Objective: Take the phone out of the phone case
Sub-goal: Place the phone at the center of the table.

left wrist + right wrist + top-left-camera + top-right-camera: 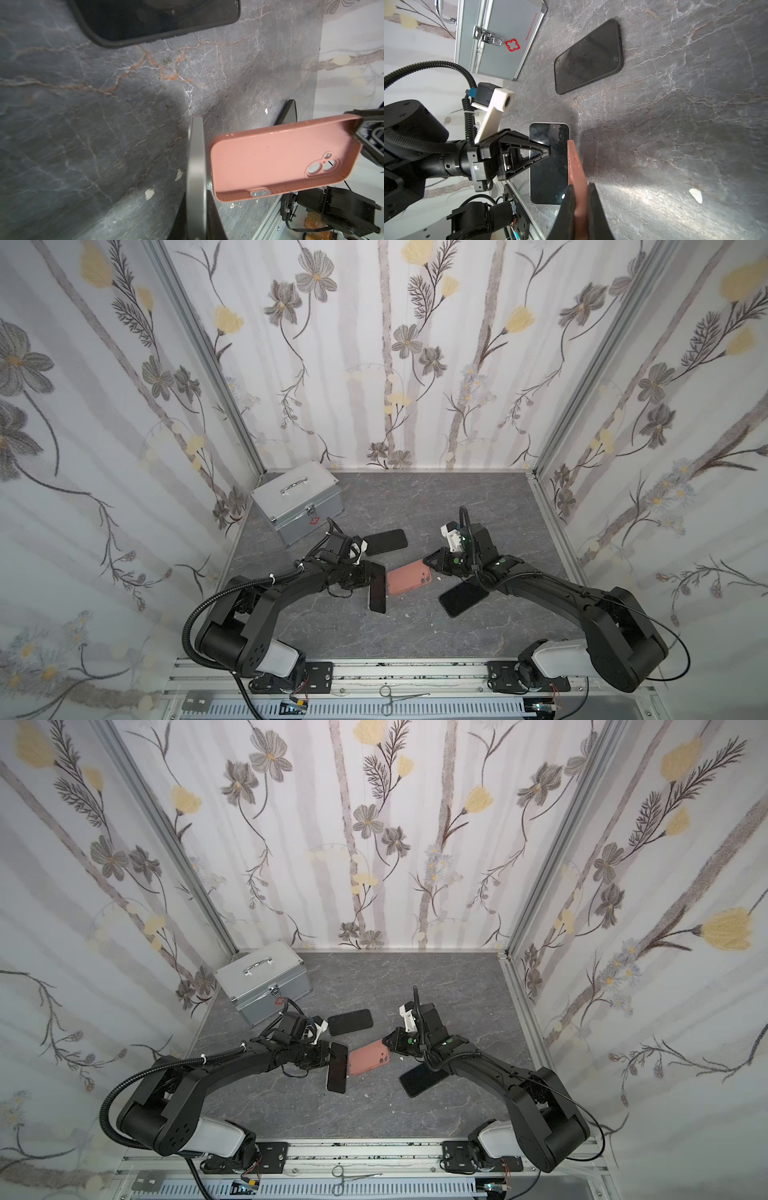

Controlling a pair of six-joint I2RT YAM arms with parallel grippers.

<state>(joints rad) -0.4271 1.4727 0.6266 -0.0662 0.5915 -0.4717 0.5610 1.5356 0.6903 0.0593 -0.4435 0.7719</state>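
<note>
Pink case (409,577) pinched in my right tool (428,562); left tool (374,577) clamps the bare phone (378,598) just beside its free end.

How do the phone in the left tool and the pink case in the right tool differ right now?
The phone is glossy black; the pink case is matte. The phone is tilted steeply on edge; the pink case shows its broad face in both top views. The left tool pinches the phone off-centre; the right tool pinches the pink case by its camera cutouts. Shared: both are clamped.
</note>
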